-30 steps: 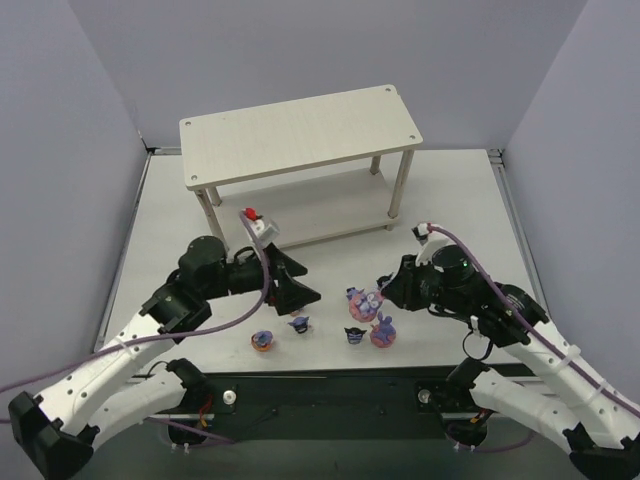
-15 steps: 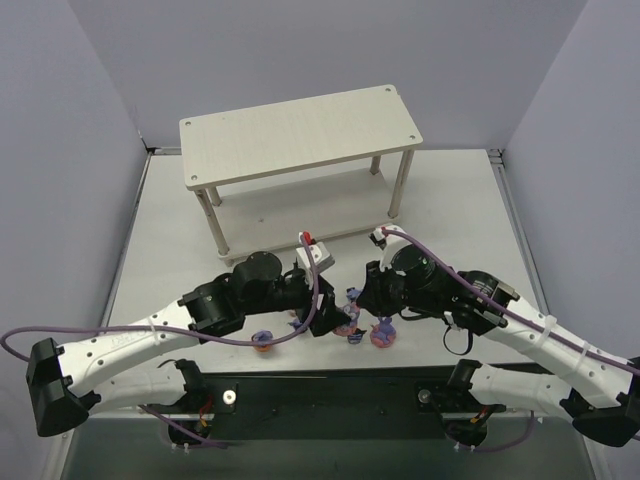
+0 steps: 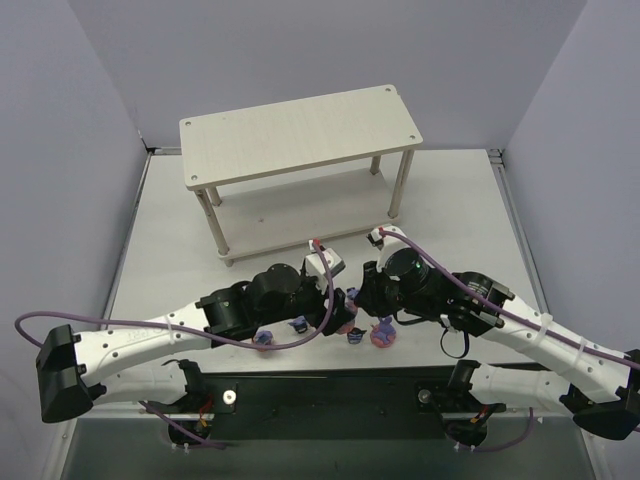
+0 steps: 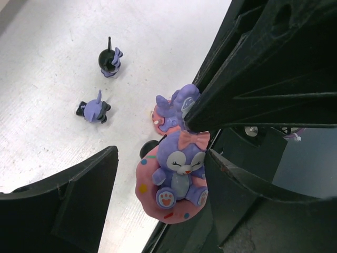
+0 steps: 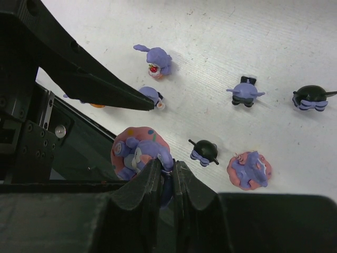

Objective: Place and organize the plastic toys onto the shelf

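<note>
The right gripper (image 5: 167, 166) is clamping its fingers tight on the head of a bunny (image 4: 176, 179) that is sitting on a pink sprinkled base. It is holding the toy at the near edge of the table (image 3: 450, 200).

The left gripper (image 4: 160, 157) is straddling the same bunny with its jaws parted. One finger (image 4: 79, 200) is standing clear of the pink base. The other finger (image 4: 237, 190) is sitting just beside the toy; whether it is touching cannot be told.

A second bunny (image 4: 171, 108) on a pink base is lying to the right of the held one. The remaining toys are lying loose on the table near both grippers: three dark figures (image 5: 245, 92), a standing purple bunny (image 5: 155, 58) and a smaller purple piece (image 5: 152, 96).

The shelf (image 3: 300, 130) is standing upright at the far side of the table, well apart from the held bunny and the loose toys.
</note>
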Robot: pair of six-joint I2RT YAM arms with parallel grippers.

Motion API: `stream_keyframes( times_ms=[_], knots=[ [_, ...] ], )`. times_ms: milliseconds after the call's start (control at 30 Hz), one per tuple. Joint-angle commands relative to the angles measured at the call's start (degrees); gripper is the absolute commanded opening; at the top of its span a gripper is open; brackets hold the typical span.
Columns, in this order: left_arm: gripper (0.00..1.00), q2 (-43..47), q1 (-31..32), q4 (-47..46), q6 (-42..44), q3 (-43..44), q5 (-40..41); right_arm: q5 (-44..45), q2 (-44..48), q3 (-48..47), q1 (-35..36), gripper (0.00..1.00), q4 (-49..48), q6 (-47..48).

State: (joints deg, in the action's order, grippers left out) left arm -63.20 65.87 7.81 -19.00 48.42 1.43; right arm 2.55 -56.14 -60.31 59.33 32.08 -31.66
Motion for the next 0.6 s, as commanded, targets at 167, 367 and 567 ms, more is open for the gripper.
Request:
stream_keyframes(
  times_ms=[167,367,567],
  knots=[
    [0.79,-1.0,0.3,-5.4,-1.2,-0.5,1.6,-0.1,0.7,-1.3,0.8,0.0,-2.3,-1.7],
    [0.79,-1.8,0.3,-5.6,-1.8,-0.9,1.6,-0.5,0.9,-1.4,0.9,0.0,-2.8,-2.4],
    [0.74,-3.2,0.3,-5.9,-1.9,-0.6,2.3,-0.7,1.2,-1.3,1.0,0.0,-3.2,-3.0]
  ],
)
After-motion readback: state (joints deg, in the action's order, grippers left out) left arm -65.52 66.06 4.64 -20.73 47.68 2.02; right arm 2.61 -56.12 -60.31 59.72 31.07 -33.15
